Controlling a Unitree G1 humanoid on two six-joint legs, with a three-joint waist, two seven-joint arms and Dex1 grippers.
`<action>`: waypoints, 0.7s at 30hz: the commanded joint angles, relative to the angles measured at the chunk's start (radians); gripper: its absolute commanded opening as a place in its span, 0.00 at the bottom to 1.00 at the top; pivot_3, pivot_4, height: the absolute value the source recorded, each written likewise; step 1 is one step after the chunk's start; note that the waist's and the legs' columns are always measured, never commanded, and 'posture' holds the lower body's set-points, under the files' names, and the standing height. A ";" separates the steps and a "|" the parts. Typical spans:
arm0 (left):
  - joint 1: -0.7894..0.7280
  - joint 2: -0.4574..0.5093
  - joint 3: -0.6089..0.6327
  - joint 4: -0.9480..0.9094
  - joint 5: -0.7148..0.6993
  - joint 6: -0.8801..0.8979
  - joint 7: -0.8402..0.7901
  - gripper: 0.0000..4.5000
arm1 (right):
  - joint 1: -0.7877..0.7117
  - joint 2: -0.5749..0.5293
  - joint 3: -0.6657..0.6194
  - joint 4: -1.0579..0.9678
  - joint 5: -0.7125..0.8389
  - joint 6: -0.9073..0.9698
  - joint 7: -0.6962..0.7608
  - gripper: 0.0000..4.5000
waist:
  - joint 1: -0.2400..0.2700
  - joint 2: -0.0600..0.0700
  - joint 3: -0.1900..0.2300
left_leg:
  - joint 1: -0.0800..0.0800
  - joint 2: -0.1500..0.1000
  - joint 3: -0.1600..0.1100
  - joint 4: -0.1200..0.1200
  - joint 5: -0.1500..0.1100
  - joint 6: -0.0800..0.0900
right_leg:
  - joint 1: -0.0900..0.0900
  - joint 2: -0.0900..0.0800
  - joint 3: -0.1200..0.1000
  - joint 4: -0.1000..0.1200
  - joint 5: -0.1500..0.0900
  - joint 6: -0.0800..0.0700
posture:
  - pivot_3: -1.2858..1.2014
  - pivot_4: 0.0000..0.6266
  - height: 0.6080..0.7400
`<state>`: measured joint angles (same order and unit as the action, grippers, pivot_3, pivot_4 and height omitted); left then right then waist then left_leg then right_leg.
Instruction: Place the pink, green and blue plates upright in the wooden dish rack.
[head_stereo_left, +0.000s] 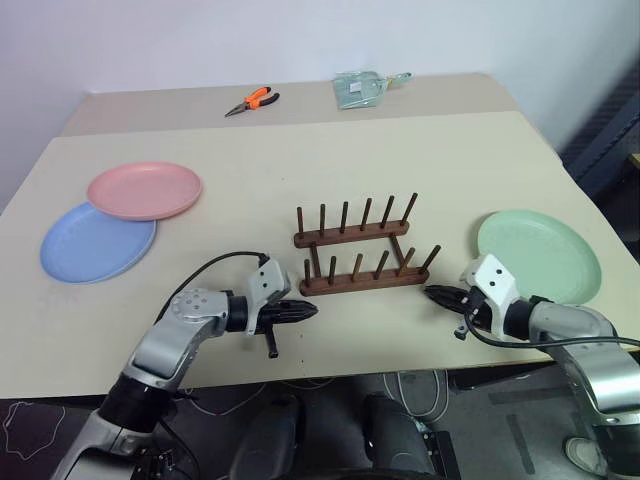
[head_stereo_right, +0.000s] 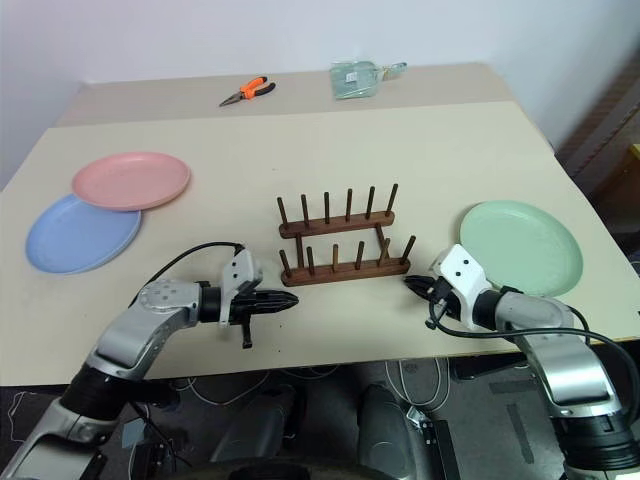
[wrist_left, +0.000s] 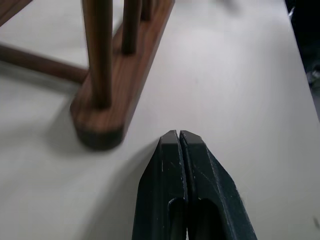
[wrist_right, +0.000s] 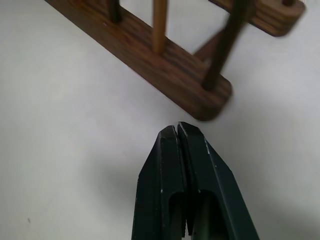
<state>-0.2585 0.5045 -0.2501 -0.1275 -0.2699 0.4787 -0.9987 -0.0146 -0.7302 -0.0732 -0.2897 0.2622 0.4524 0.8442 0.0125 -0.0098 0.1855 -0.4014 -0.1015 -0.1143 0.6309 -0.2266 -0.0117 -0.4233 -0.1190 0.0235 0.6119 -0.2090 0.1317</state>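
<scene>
The left claw (head_stereo_left: 312, 310) is pressed fully closed with nothing in it, low over the surface (head_stereo_left: 400, 150), its tip pointing at the left end of the rack (head_stereo_left: 362, 252). The right claw (head_stereo_left: 430, 292) is likewise closed tight and empty, aimed at the rack's right end. So the rack sits between the two tips, each just off one end of its near bar without touching it.

The rack stands empty with its pegs up. Its long axis runs left to right across the surface, with one bar nearer the robot and one behind.

The green plate (head_stereo_left: 540, 252) lies flat to the right of the rack, just beyond the right claw. Well to the rack's left, the blue plate (head_stereo_left: 90, 245) lies flat, and the pink plate (head_stereo_left: 145, 190) rests on its far edge, overlapping it.

Far behind the rack lie orange-handled pliers (head_stereo_left: 252, 101) and a clear packet (head_stereo_left: 362, 88).
</scene>
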 joint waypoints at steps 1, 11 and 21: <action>-0.022 -0.033 -0.026 0.086 0.044 -0.009 0.051 0.01 | -0.065 0.028 0.051 0.030 -0.045 -0.024 -0.043 0.00 | 0.000 0.000 0.000 | 0.000 0.000 0.000 0.000 0.000 0.000 | 0.000 0.000 0.000 0.000 0.000 0.000 | 0.52 0.24 0.94; -0.107 -0.092 -0.007 0.290 0.146 -0.147 0.189 0.01 | -0.207 0.098 0.134 0.213 -0.159 -0.109 -0.132 0.00 | -0.005 0.000 0.000 | 0.004 0.000 0.000 0.000 0.000 0.000 | 0.003 0.001 0.000 0.001 0.001 0.000 | 0.52 0.24 0.94; -0.122 -0.091 0.009 0.363 0.156 -0.213 0.228 0.01 | -0.231 0.120 0.143 0.243 -0.192 -0.145 -0.150 0.00 | -0.019 0.000 -0.001 | 0.011 0.000 -0.001 -0.001 0.000 0.000 | 0.010 0.001 0.000 0.000 -0.001 0.003 | 0.52 0.24 0.94</action>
<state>-0.4067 0.3911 -0.2495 0.1706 -0.1632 0.2471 -0.8019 -0.2354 -0.6108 0.0733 -0.0382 0.0799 0.3211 0.7015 -0.0063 -0.0101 0.1850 -0.3904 -0.1013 -0.1153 0.6296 -0.2265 -0.0120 -0.4129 -0.1184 0.0232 0.6122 -0.2095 0.1344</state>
